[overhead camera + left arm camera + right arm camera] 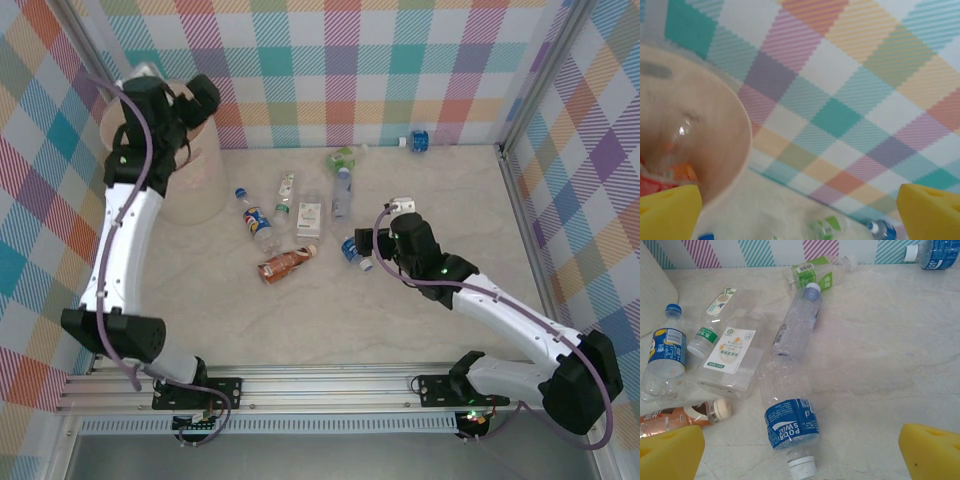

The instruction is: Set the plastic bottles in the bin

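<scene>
Left claw [190, 100] is held high at the far left of the desk [440, 330], over the open top of the bin [195, 190]. Its yellow pads [667, 212] are seen at opposite lower corners of the left wrist view. They are spread wide, with nothing gripped between them. The bin's rim is seen close below and to the left of the pads. A clear bottle with a red-orange label [670, 175] is made out inside the bin, blurred.

Right claw [800, 452] is held well above the desk, right of centre. It is fully spread and nothing is held. The blue-labelled bottle [789, 422] is found lying just ahead of it, in line with the gap between the pads, with its white cap pointing toward the claw. No contact with either pad is seen.

The other bottles are noted lying on their sides, left of and beyond the right claw:
- brown bottle [682, 417], nearest on the left
- flat clear bottle with a white label [732, 355], just beside the blue-labelled bottle
- blue-capped bottle [664, 357], near the bin wall
- small bottle with a green-and-white label [715, 312]
- tall clear bottle [797, 325], beyond the blue-labelled bottle
- green-labelled bottle [820, 272], farther still
- far blue bottle [935, 250], at the far wall, well apart from the rest
</scene>
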Controlling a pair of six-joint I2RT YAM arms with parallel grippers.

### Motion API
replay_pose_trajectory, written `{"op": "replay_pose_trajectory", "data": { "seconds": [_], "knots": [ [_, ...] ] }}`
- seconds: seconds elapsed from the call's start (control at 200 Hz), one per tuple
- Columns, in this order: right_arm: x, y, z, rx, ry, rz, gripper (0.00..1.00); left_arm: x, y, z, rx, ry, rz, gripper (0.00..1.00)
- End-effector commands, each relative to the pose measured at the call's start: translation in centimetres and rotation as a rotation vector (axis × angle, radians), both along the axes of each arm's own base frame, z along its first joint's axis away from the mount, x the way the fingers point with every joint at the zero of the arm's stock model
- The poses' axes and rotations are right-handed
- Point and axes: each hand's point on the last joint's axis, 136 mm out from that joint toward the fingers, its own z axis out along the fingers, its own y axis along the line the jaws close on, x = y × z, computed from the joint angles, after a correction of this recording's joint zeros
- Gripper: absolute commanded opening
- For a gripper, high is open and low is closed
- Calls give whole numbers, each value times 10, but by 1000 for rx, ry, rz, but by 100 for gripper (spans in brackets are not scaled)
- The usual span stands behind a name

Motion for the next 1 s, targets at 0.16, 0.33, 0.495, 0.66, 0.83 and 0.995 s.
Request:
{"op": "replay_pose_trajectory", "data": {
  "seconds": [0.16, 0.33, 0.495, 0.66, 0.83, 0.995],
  "knots": [
    [-2, -4, 7, 62, -16, -37, 100, -50, -44, -98, -71, 245, -11, 100],
    [-2, -3, 6, 80, -4, -44, 100, -62, -54, -173, -30, 413, 6, 100],
    [-3, -2, 5, 87, 20, -48, 100, -60, -46, -215, 46, 528, 63, 100],
    [-4, -4, 6, 84, 29, -54, 100, -56, -53, -254, 36, 623, 59, 100],
    [-6, -6, 6, 75, 28, -59, 100, -44, -50, -284, 88, 677, 99, 100],
    [-7, -7, 6, 71, 35, -58, 100, -25, -48, -310, 161, 729, 138, 100]
  ]
}}
